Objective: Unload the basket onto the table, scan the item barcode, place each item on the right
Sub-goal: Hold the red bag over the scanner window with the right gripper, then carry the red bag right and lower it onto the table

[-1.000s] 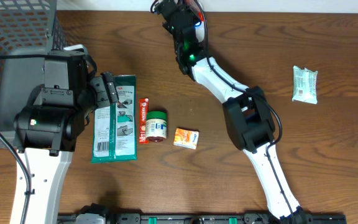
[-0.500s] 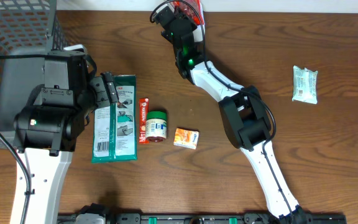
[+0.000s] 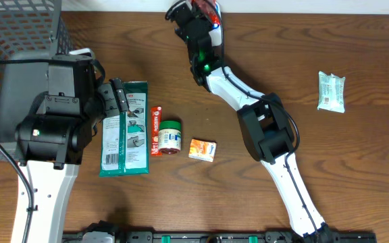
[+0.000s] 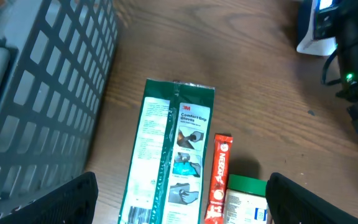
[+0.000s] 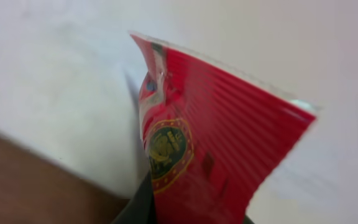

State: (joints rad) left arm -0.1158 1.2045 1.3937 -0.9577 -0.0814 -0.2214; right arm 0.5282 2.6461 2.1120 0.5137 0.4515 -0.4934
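Overhead: right gripper [image 3: 196, 15] is clenching the red packet [image 3: 206, 7] at the far edge of the table [image 3: 329, 40]. The left gripper [image 3: 113, 98] is hovering with jaws spread, empty, over a green glove pack [image 3: 130, 135].
Left wrist: the glove pack is lying beside a red tube [image 4: 219, 177].
Right wrist: the packet is filling the view with no barcode showing, so the scan is apparently not yet done.

1. The right arm's elbow [image 3: 267, 131] has slid slightly to the left over the counter [image 3: 356, 175].
2. The right end effector [image 3: 198, 12] has turned slightly at the far edge, so the red packet [image 3: 206, 7] it grips shows differently.
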